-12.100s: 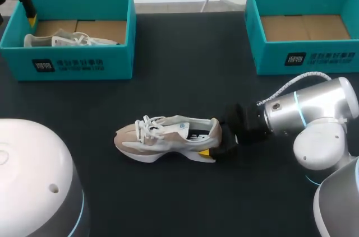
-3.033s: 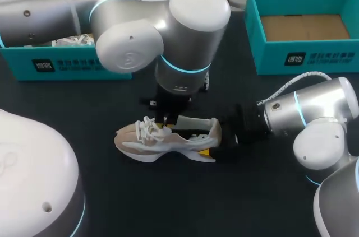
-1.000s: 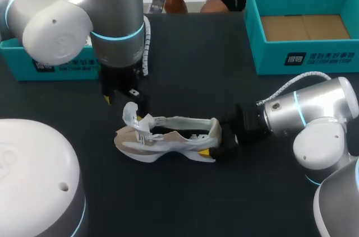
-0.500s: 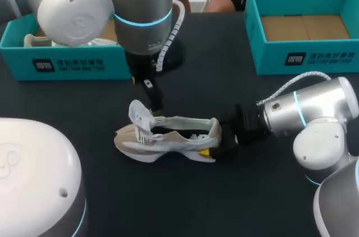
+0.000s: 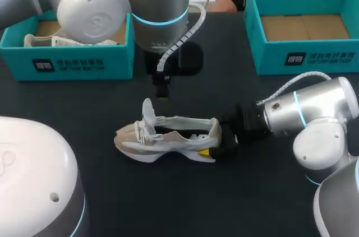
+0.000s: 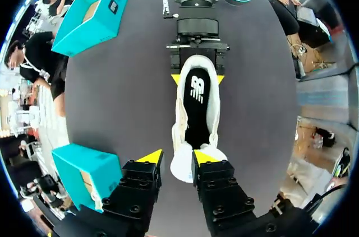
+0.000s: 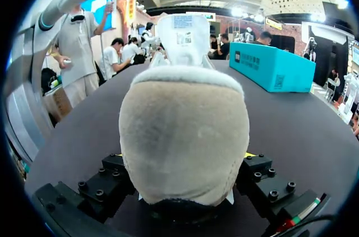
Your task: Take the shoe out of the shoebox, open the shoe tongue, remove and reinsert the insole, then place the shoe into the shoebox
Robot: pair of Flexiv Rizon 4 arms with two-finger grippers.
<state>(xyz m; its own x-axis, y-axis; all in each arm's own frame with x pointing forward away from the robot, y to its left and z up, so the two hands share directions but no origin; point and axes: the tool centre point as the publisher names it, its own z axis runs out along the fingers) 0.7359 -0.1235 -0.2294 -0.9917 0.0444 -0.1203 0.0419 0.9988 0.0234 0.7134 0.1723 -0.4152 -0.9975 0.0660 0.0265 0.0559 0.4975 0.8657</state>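
Reaching for the insole [image 6: 196, 105] is where you risk trouble. Your right hand [image 5: 223, 140] clamps the heel of the sneaker [image 5: 168, 139], which lies mid-worktop [image 5: 224, 203] with its toe toward the left edge. Your left hand [image 6: 177, 157] hangs over it, fingers apart, holding nothing. The tongue [image 5: 148, 112] stands upright but unheld, so it may flop over the opening. A hard pull on the insole could drag the heel out of the clamp.
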